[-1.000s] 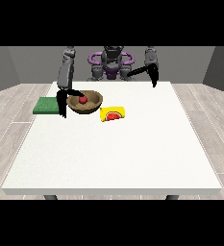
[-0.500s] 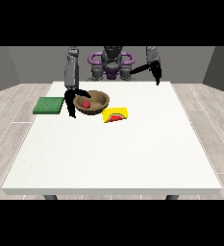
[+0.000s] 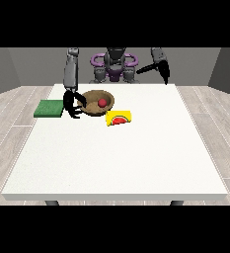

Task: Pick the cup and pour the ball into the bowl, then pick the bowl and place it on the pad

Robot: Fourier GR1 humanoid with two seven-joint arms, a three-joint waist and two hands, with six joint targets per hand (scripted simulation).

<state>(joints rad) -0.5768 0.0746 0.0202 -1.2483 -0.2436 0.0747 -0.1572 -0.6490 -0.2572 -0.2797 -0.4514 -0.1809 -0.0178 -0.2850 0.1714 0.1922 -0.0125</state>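
On the white counter (image 3: 116, 158), nearest lies the yellow cup (image 3: 118, 118) on its side. Just behind it, my hand at the view's left (image 3: 70, 104) curls its fingers round the rim of the brown bowl (image 3: 94, 102), which holds the red ball (image 3: 102, 103); the green pad (image 3: 48, 108) lies beside it. Farther back, my hand at the view's right (image 3: 163, 70) hangs raised; I cannot tell how its fingers lie.

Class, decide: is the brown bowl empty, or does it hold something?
Not empty. A red ball lies inside the brown bowl, within its rim.

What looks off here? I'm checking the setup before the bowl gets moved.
The yellow cup lies tipped on its side on the table beside the bowl, its printed watermelon slice facing the camera. The ball sits in the bowl; nothing spilled.
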